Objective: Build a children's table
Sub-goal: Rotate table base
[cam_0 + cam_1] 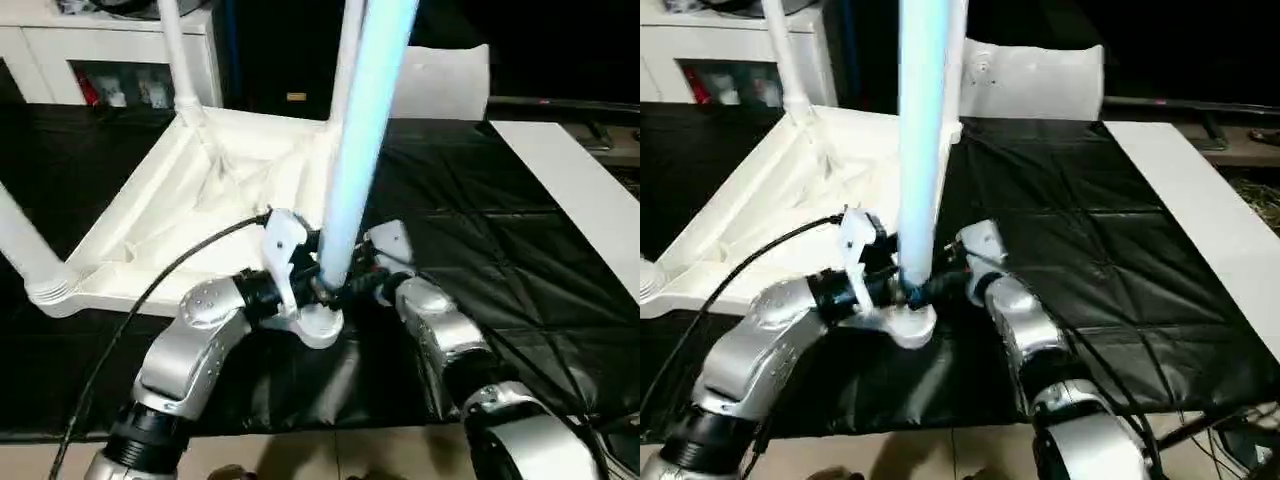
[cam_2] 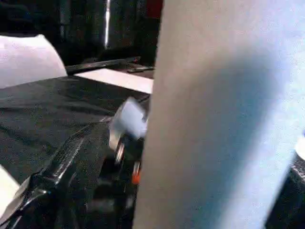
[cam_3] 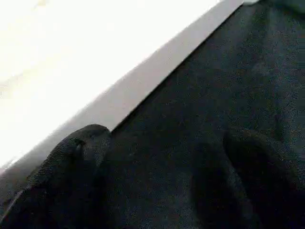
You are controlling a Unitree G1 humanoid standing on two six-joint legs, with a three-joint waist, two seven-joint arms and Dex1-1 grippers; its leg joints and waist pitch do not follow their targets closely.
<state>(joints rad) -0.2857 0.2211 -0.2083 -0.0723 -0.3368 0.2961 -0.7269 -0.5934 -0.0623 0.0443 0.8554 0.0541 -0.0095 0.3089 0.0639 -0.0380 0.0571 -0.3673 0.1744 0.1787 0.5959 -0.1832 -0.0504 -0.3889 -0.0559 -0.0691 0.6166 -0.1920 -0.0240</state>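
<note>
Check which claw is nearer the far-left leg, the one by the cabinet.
Left. The left claw sits at the near leg's base on the side facing the far-left leg; the right claw is on the near leg's other side, farther away.

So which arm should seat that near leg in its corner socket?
Left, probably. The left claw straddles the upright near leg just above its socket, open. The right claw sits beside the same leg, facing mostly the black cover.

I work in an indoor lab-like room: black quilted cover (image 1: 480, 250) over my work table, white glass-door cabinet (image 1: 110, 60) behind.
</note>
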